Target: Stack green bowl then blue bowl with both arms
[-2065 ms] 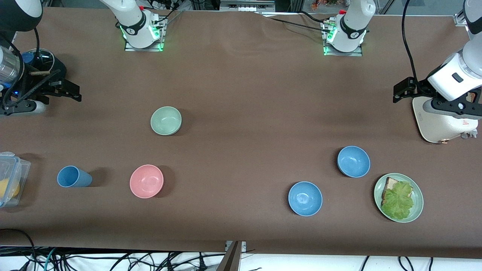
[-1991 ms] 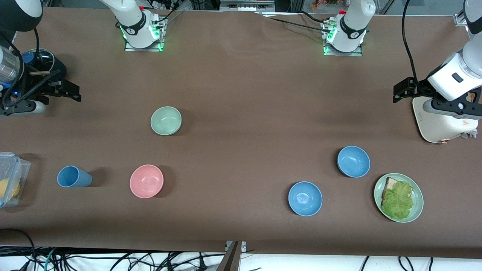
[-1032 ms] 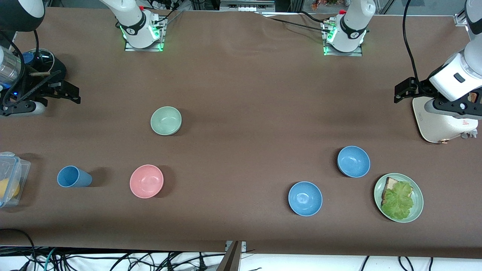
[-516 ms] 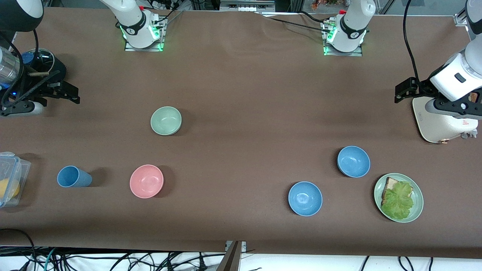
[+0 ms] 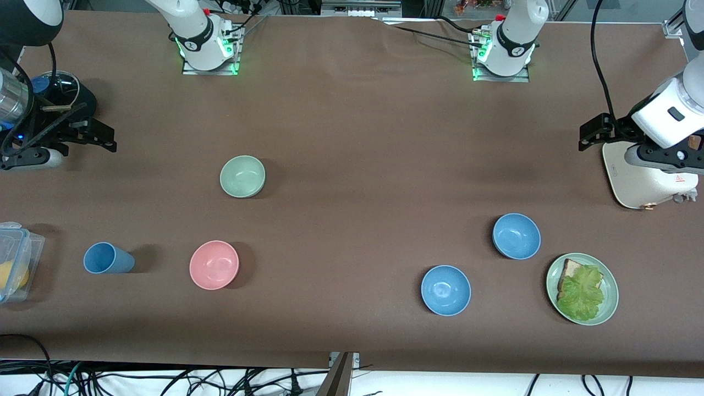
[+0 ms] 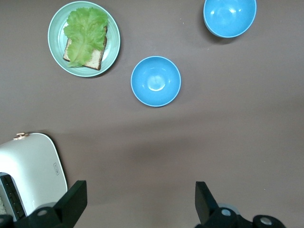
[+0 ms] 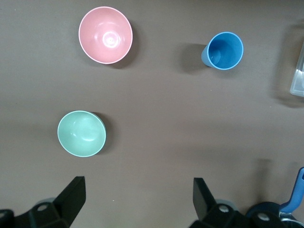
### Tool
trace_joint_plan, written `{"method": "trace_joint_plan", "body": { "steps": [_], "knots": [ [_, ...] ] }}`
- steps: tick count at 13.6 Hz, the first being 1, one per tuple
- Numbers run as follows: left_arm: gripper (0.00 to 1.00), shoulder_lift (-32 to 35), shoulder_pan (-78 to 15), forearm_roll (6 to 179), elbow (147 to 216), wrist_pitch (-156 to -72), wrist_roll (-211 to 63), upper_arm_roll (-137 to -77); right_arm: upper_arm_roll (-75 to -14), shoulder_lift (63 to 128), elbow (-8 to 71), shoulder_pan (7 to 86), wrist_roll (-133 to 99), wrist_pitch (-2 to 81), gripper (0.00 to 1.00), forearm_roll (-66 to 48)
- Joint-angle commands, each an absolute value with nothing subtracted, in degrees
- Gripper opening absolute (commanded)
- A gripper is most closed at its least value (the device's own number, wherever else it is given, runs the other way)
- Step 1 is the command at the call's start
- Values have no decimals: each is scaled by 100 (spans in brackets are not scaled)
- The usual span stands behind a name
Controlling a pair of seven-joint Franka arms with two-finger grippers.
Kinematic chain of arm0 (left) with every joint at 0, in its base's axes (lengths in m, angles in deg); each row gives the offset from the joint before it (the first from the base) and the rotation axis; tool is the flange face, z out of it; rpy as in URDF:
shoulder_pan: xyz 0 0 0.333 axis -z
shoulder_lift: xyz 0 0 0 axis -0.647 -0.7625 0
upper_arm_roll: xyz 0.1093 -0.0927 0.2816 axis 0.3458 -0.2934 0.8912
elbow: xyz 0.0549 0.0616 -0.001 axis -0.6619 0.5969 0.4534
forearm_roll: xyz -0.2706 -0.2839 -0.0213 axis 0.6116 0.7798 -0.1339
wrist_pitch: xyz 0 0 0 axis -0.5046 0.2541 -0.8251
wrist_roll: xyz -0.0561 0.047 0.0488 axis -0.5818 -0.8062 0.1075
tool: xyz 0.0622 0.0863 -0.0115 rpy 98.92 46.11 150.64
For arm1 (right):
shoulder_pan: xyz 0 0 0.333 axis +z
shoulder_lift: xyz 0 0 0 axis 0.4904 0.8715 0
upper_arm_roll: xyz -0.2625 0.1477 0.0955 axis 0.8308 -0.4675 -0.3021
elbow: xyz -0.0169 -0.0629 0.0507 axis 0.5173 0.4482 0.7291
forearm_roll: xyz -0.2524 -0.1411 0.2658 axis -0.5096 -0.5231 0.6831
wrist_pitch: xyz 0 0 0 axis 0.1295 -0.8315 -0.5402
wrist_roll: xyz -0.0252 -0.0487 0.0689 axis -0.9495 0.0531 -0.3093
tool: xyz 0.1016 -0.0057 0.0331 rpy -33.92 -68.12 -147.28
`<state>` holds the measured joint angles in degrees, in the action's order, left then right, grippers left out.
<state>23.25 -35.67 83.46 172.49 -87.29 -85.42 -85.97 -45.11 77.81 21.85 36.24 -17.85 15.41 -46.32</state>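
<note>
The green bowl (image 5: 242,176) sits upright and empty toward the right arm's end of the table; it also shows in the right wrist view (image 7: 81,133). Two blue bowls sit toward the left arm's end: one (image 5: 516,236) beside the plate, the other (image 5: 445,290) nearer the front camera. Both show in the left wrist view, the first (image 6: 156,80) and the second (image 6: 230,16). My right gripper (image 5: 113,140) is open and empty, high over its end of the table (image 7: 137,199). My left gripper (image 5: 583,138) is open and empty beside the toaster (image 6: 141,204).
A pink bowl (image 5: 214,264) and a blue cup (image 5: 108,258) sit nearer the front camera than the green bowl. A green plate (image 5: 551,279) holds bread and lettuce. A white toaster (image 5: 643,176), a clear container (image 5: 16,261) and a black appliance (image 5: 58,93) stand at the table's ends.
The left gripper has drifted slightly toward its end of the table. The right gripper has barely moved. No bowl has moved.
</note>
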Motion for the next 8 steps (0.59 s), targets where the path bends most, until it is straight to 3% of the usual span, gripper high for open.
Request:
{"method": "trace_joint_plan", "body": {
  "steps": [1, 8],
  "knots": [
    [100, 2249, -3636, 8421, 17065, -8603, -8643, -8574, -4523, 7769, 2134, 3578, -1759, 1540, 100, -4543],
    [100, 2222, -3636, 8429, 17065, -8603, -8652, -8582, -4523, 7804, 2134, 3569, -1750, 1540, 100, -4526]
  ]
}}
